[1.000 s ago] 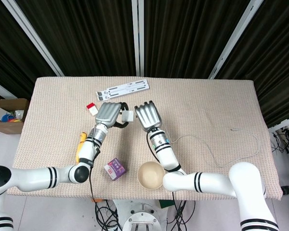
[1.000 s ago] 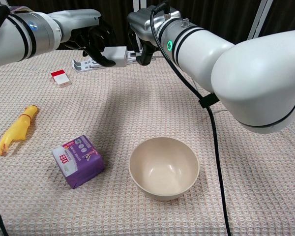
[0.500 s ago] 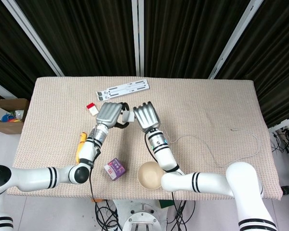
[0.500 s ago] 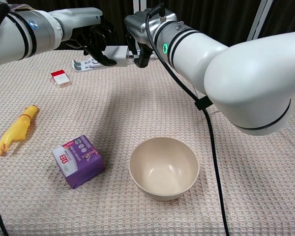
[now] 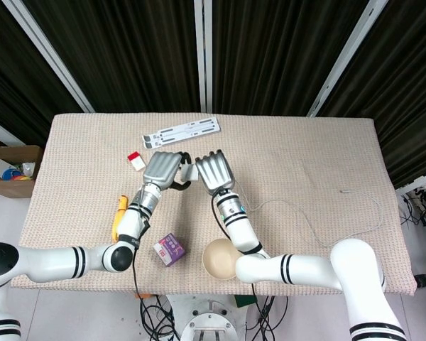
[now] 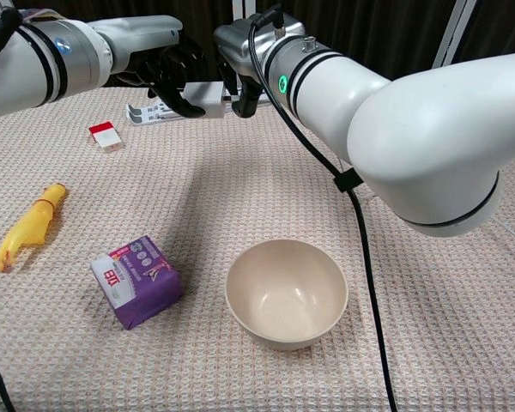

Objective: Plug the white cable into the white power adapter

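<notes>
Since a second ago the right hand (image 5: 213, 170) has slid a little toward the left hand (image 5: 161, 168), so the gap between them over the middle of the table (image 5: 305, 156) is narrower; the right forearm has shifted left with it in the chest view, and the other things lie where they did. The left hand holds the adapter (image 6: 209, 98) off the table, its dark fingers (image 6: 173, 87) wrapped around the white block, whose right end juts toward the right hand. The right hand's fingers are curled down close against that end; they seem to pinch the plug of the cable (image 5: 319, 238), but the plug itself is hidden behind the fingers in both views, and whether it is seated in the adapter cannot be told. The cable trails from the right hand across the cloth in a thin loop that ends short of the table's right edge, and is barely visible in the chest view behind the big white forearm. A bowl (image 6: 287, 293), a purple packet (image 6: 136, 281), a yellow toy (image 6: 31, 227), a small red-and-white box (image 6: 105, 134) and a white strip (image 5: 182, 132) lie on the cloth, the strip partly hidden by the left hand in the chest view.
</notes>
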`<act>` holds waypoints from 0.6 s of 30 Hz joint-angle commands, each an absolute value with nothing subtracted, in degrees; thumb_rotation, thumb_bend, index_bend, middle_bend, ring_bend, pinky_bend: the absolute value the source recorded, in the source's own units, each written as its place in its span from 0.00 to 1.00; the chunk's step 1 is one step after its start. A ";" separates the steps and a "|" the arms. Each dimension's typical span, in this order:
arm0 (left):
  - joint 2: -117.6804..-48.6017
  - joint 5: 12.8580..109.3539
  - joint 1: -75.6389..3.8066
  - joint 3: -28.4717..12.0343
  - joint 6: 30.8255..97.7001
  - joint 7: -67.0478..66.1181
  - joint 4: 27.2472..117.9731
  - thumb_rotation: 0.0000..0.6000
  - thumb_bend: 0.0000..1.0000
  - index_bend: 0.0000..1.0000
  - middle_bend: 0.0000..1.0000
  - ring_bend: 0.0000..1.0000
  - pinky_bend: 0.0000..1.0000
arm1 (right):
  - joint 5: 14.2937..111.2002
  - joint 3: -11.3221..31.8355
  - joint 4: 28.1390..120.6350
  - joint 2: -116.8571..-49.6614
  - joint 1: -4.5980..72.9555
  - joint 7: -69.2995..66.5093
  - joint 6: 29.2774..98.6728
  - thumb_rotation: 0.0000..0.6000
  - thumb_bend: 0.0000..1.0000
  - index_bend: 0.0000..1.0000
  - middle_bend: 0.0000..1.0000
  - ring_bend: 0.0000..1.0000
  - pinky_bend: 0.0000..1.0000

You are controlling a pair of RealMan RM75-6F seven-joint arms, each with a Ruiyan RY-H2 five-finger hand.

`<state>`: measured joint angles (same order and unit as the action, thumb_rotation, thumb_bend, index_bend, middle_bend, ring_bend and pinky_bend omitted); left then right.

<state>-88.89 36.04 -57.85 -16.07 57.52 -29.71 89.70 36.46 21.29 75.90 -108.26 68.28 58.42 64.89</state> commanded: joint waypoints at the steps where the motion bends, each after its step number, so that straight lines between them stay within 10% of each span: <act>1: -88.98 35.97 -58.01 -16.01 57.55 -29.97 89.60 0.91 0.22 0.60 0.54 0.73 0.97 | 36.25 21.38 75.73 -108.43 68.44 58.35 64.72 1.00 0.74 0.72 0.59 0.45 0.50; 18: -89.14 33.73 -60.01 -15.23 58.04 -34.70 88.99 0.92 0.22 0.60 0.54 0.73 0.97 | 32.73 22.39 74.38 -109.58 70.79 62.29 65.15 1.00 0.74 0.72 0.58 0.46 0.50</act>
